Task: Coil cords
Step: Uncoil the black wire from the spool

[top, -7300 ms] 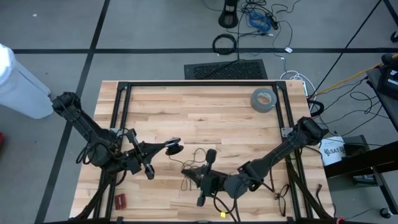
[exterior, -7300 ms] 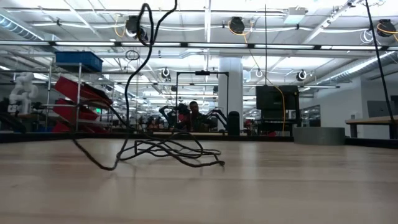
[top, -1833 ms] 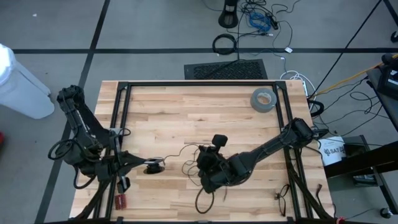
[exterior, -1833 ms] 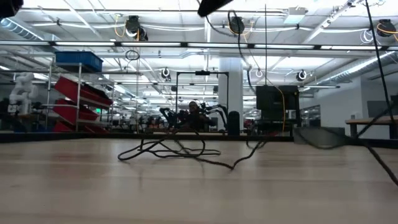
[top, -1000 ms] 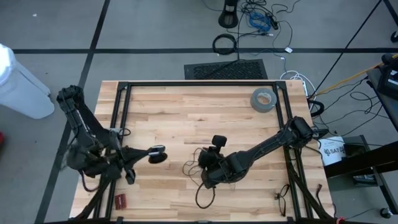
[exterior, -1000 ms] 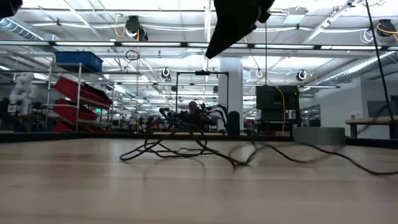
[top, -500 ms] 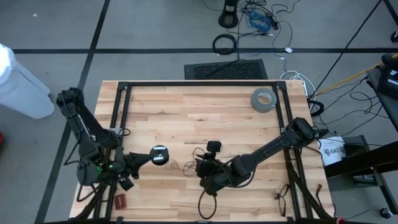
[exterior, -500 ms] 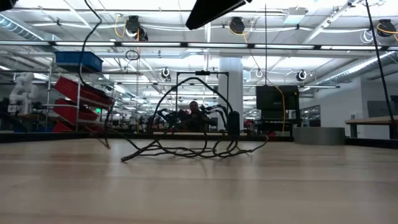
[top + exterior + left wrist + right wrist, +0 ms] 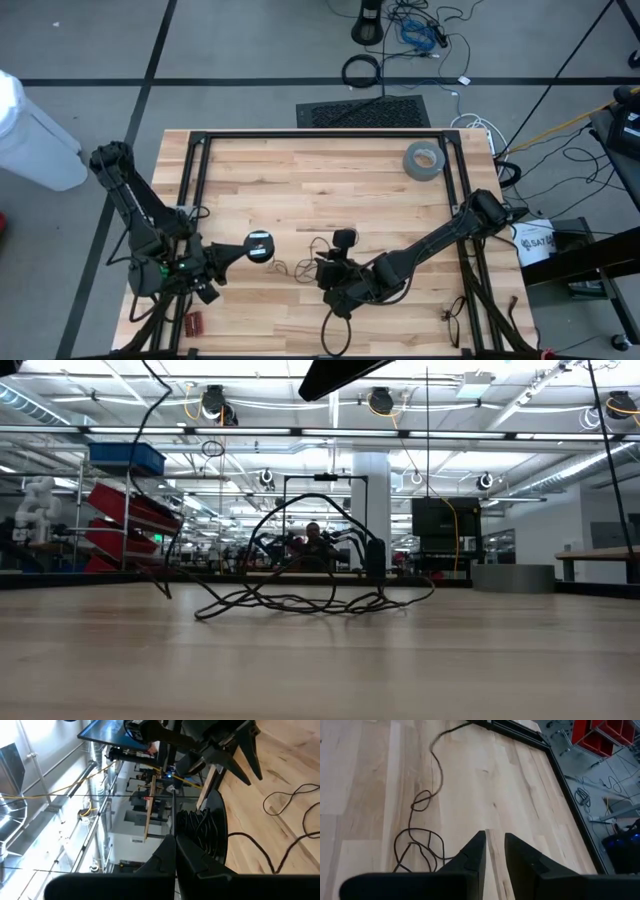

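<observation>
Black cord (image 9: pixel 300 262) sits in a loose tangle mid-table, near edge, between my two grippers. My right gripper (image 9: pixel 490 851) hangs well above and to one side of it, fingers a narrow gap apart, nothing between them. My left gripper (image 9: pixel 175 851) is pinched shut, up off the table to the left. Risk: cord is very thin, so I could close beside a strand or snag one loop and drag the whole tangle.

Grey floor (image 9: pixel 250 40) with dark lines; red shelving (image 9: pixel 125 525), perhaps, under bright ceiling lights.
</observation>
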Robot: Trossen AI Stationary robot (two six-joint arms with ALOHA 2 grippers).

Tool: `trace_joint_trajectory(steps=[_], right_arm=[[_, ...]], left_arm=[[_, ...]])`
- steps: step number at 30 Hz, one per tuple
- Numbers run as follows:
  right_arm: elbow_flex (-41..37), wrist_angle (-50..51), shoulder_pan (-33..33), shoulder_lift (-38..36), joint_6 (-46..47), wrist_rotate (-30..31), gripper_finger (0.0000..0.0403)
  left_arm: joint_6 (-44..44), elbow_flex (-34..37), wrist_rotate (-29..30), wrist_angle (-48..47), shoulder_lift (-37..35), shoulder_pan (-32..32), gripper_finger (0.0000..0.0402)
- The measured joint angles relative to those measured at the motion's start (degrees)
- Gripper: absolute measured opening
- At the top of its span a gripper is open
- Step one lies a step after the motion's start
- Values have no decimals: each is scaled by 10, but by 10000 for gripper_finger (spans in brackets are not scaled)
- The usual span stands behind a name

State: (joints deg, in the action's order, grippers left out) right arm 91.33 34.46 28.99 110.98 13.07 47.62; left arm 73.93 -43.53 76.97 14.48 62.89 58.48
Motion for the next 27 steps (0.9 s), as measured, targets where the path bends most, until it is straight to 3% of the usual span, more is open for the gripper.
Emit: trace_joint_trajectory(steps=[7, 13, 18, 24, 27], right_arm=[[0, -10, 0, 0, -6, 0, 59], [-4, -158, -4, 5, -108, 0, 59], [-20, -308, -5, 17, -234, 0, 59], [-21, -370, 11, 12, -305, 35, 59], [-21, -414, 31, -7, -359, 58, 59]], left_arm=[[0, 0, 0, 6, 0, 0, 0], [-5, 0, -3, 53, 0, -4, 0], [-85, 0, -15, 150, 0, -22, 0], [-136, 0, -20, 319, 0, -44, 0], [-148, 0, -42, 355, 0, -51, 0]])
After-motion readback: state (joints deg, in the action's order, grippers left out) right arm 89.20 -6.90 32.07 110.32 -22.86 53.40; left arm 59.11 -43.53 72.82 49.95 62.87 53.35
